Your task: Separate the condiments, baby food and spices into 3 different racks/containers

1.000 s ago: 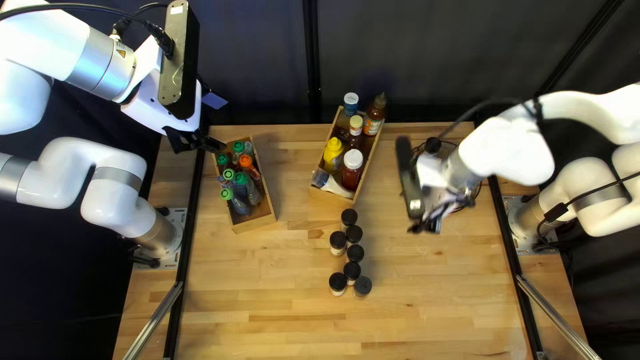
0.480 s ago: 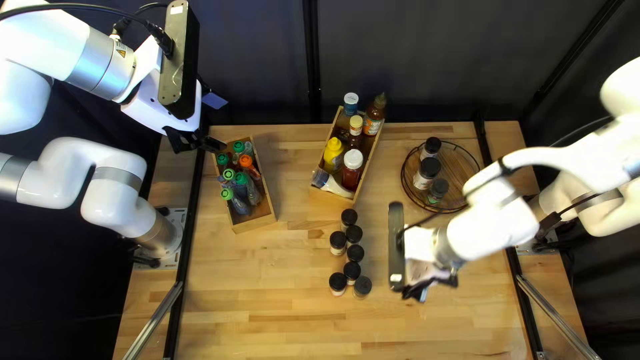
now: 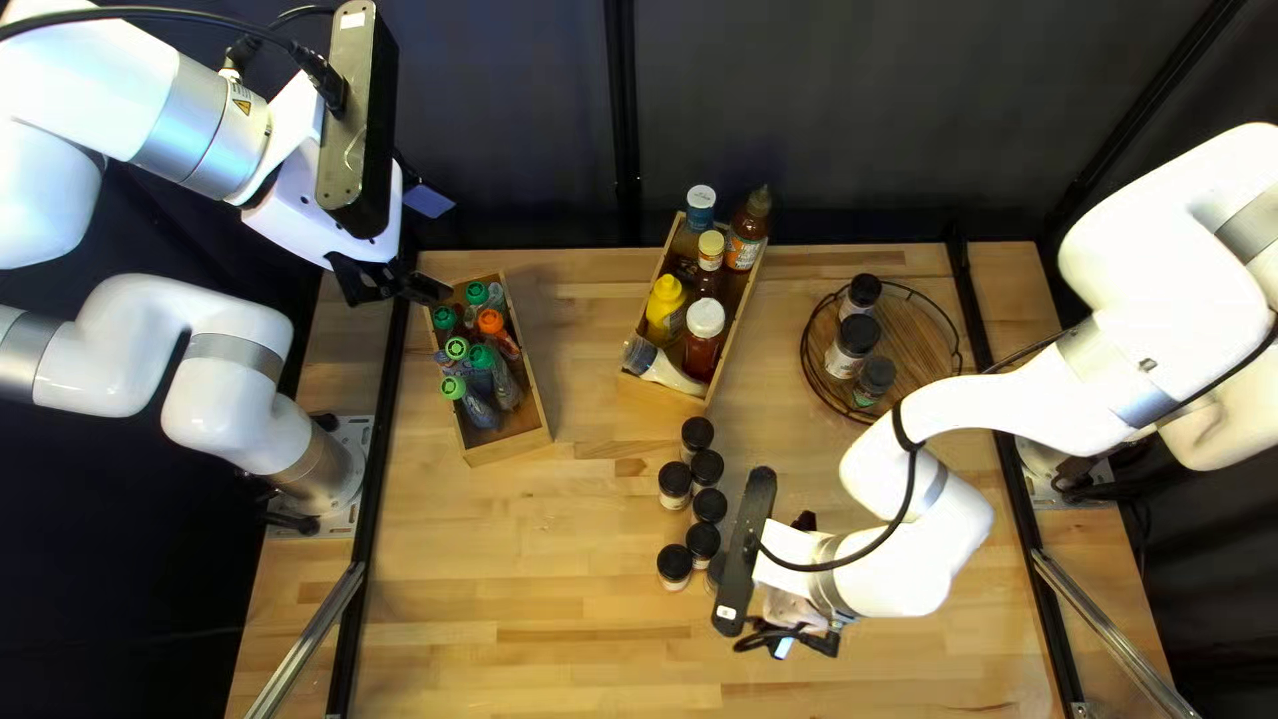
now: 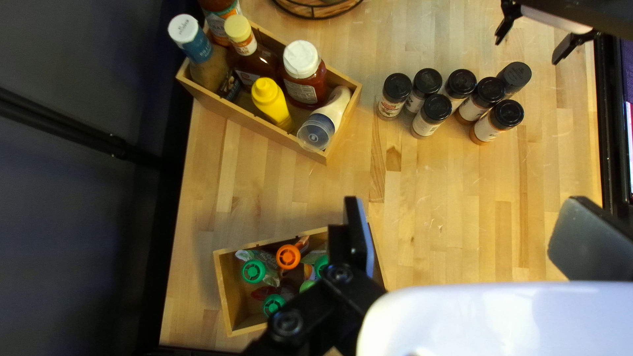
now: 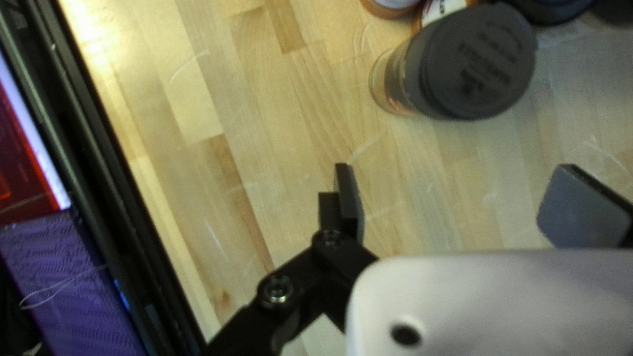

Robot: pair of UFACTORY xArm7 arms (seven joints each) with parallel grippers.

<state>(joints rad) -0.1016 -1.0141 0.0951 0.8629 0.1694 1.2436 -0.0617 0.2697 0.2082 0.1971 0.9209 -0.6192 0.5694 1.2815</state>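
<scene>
My left gripper point(image 3: 400, 282) hangs over the far left corner of the wooden box point(image 3: 509, 448) of capped pouches point(image 3: 493, 328); in its own wrist view the left gripper point(image 4: 471, 237) is open and empty. Sauce bottles point(image 3: 703, 320) fill the middle box point(image 3: 735, 330). Three black-capped jars point(image 3: 853, 344) stand in the round wire rack point(image 3: 804, 357). Several more jars point(image 3: 675, 485) stand clustered on the table. Low beside that cluster's near end is my right gripper point(image 3: 791, 639). Seen from its wrist, the right gripper point(image 5: 465, 207) stands open, a jar point(image 5: 461, 66) just ahead of it.
The table's near edge point(image 5: 132, 178) runs beside the right gripper, with a screen point(image 5: 30, 151) and purple cloth point(image 5: 66, 277) beyond it. My right forearm point(image 3: 1012, 413) crosses the table between its base and the jar cluster, close to the wire rack.
My right arm has swung from beside the wire rack toward the near edge and leftward to the jar cluster, uncovering the rack. The left arm is unmoved.
</scene>
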